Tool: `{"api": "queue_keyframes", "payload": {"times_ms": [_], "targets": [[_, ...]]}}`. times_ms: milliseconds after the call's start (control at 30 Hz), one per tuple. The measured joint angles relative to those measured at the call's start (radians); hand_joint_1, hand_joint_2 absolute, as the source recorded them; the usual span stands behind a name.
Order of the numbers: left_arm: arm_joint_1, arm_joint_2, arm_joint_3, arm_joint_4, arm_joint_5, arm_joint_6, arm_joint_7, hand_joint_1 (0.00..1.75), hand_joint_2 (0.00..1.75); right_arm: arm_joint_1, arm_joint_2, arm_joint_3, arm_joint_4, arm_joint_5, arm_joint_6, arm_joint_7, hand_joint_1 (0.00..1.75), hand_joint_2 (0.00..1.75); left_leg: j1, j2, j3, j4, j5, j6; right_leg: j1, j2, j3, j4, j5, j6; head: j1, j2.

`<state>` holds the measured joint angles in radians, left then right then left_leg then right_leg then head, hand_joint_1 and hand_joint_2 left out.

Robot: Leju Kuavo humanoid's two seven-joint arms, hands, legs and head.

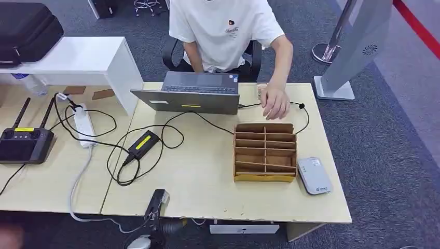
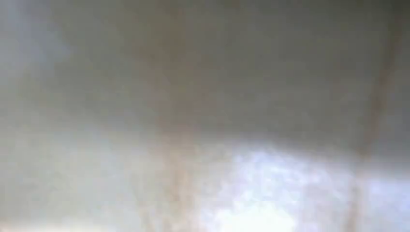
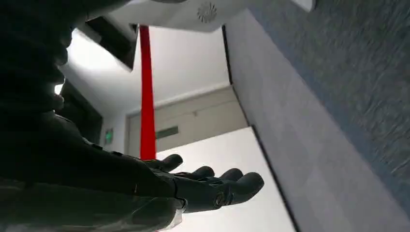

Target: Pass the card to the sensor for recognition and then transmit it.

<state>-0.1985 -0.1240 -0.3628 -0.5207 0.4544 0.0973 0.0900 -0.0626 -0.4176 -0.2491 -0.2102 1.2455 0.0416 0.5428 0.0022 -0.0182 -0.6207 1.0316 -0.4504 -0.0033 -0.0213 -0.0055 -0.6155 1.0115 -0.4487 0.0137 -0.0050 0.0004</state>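
Beside the cardboard divider box [image 1: 265, 152] on the tabletop [image 1: 207, 171], the grey sensor [image 1: 314, 175] lies untouched. No card is discernible; nothing appears started. The right hand [image 3: 203, 186] hangs empty, fingers extended; the left hand's state is unclear.

Head view evenly bright and sharp; left wrist view wholly blurred, right wrist view backlit.
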Motion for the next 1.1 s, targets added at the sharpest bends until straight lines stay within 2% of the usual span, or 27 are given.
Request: {"api": "queue_keyframes", "payload": {"times_ms": [167, 300, 433, 800, 1100], "targets": [[-0.003, 0.002, 0.0, 0.0, 0.013, 0.007, 0.008, 0.0, 1.75, 0.016, 0.097, -0.035, 0.01, -0.01, 0.031, 0.0, 0.0, 1.75, 0.0, 0.001, 0.002, -0.001, 0.0, 0.0, 0.0, 0.001, 0.001, 0.0, 0.0, -0.001, 0.0, 0.0], [-0.006, 0.003, 0.0, 0.0, 0.022, 0.03, 0.004, 0.0, 1.75, 0.02, 0.147, -0.046, 0.015, -0.008, 0.041, 0.005, 0.0, 1.75, 0.0, 0.003, 0.003, -0.001, 0.0, -0.001, 0.0, 0.002, 0.001, 0.0, -0.001, -0.001, 0.0, 0.0], [-0.004, 0.003, 0.0, 0.0, 0.044, 0.079, -0.029, 0.0, 1.75, 0.022, 0.183, -0.059, 0.017, -0.002, 0.043, 0.008, 0.0, 1.75, 0.0, 0.003, 0.003, -0.001, 0.0, -0.001, 0.0, 0.003, 0.001, 0.0, -0.001, -0.001, 0.001, 0.0], [0.015, -0.022, 0.001, -0.011, 0.108, 0.198, -0.13, 0.0, 1.75, 0.023, 0.224, -0.084, 0.019, 0.014, 0.04, 0.01, 0.0, 1.75, 0.0, 0.004, 0.002, -0.001, -0.001, -0.002, -0.001, 0.004, 0.001, 0.0, -0.001, -0.001, 0.001, 0.0], [0.02, -0.034, 0.001, -0.014, 0.119, 0.219, -0.144, 0.0, 1.75, 0.023, 0.235, -0.089, 0.019, 0.017, 0.037, 0.011, 0.0, 1.75, 0.0, 0.004, 0.002, -0.001, -0.001, -0.002, -0.001, 0.004, 0.001, 0.0, -0.001, -0.001, 0.0, 0.0]]}}
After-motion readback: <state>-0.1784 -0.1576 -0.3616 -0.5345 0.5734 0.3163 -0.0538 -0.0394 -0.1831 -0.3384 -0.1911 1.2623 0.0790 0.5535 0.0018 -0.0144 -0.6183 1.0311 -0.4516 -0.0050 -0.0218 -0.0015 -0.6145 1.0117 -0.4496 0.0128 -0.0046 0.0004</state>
